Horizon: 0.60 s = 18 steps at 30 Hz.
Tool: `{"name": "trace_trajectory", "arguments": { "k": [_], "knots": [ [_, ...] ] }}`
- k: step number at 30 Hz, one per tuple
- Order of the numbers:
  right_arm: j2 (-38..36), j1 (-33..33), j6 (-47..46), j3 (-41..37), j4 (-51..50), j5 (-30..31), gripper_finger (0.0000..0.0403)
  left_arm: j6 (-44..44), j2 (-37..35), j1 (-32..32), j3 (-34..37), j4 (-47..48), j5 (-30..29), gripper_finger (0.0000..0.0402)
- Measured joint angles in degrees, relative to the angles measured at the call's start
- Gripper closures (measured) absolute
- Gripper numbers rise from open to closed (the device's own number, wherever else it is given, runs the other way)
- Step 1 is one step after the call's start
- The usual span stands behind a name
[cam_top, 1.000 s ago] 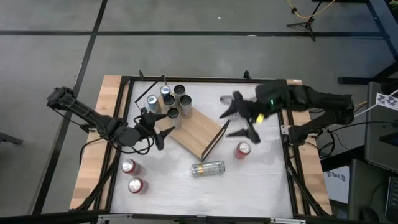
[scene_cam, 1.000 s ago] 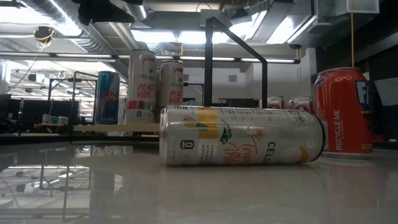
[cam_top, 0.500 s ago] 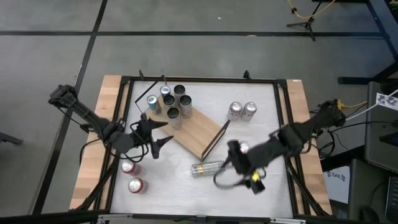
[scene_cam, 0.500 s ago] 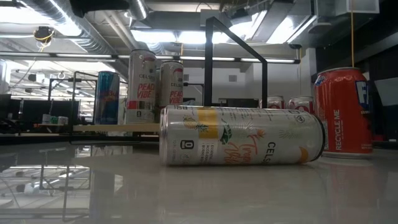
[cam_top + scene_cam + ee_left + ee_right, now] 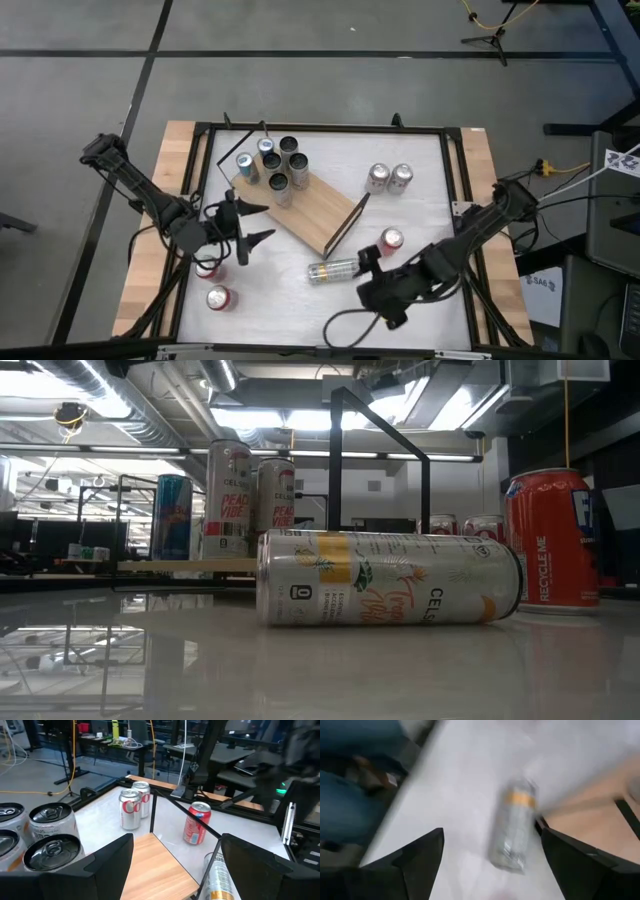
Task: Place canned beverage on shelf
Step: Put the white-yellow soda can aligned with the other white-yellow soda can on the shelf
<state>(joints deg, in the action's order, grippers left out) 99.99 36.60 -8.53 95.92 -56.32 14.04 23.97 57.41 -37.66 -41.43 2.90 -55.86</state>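
Fallen white can (image 5: 334,270) lying on counter (image 5: 420,215), just off the shelf (image 5: 312,211). Right end effector (image 5: 490,855) spread, empty, near the can. Left end effector (image 5: 250,224) spread, empty, beside the shelf.

Bright ceiling lights (image 5: 250,415) glare overhead and mirror on the glossy worktop (image 5: 300,670); the right wrist view is smeared by motion blur.

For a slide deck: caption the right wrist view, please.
Open right gripper hovering over a white can lying on its side beside the wooden shelf.
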Motion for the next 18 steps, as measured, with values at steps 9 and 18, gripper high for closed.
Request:
{"name": "trace_trajectory", "arguments": {
  "k": [9,18],
  "knots": [
    [4.8,-1.5,-8.0,0.0,-7.8,0.5,0.0072,0.0,1.8,-0.4,0.0,0.0,0.0,0.0107],
    [9.0,-4.1,-8.3,0.0,-8.4,1.0,0.0072,1.5,6.9,-0.4,0.0,-0.1,0.0,0.0107]
  ]
}}
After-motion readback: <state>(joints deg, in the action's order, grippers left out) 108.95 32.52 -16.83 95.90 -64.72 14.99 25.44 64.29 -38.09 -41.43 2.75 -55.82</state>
